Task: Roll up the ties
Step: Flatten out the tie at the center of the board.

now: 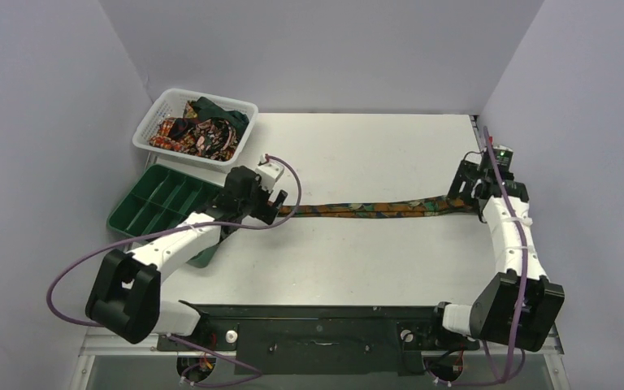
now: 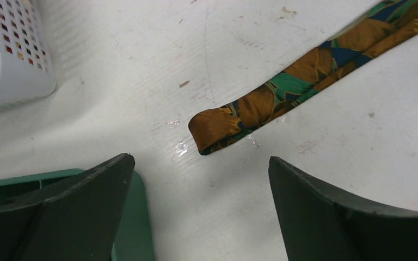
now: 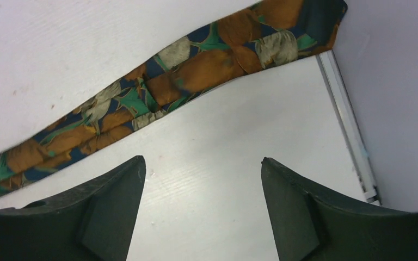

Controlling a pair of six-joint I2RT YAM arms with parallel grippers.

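Observation:
One tie (image 1: 366,209) lies flat and stretched out across the middle of the table, patterned brown, orange and teal. My left gripper (image 1: 277,197) is open and empty just short of the tie's narrow left end (image 2: 217,129); its jaws stand wide apart above the table. My right gripper (image 1: 473,195) is open and empty beside the tie's wide right end (image 3: 207,65), which reaches the table's right edge. More ties (image 1: 203,130) lie bunched in the white mesh basket (image 1: 153,122) at the back left.
A green compartment tray (image 1: 134,213) sits at the left, partly under my left arm; its rim also shows in the left wrist view (image 2: 136,217). The basket's wall (image 2: 16,54) is close by. The right wall (image 3: 397,98) meets the table's edge.

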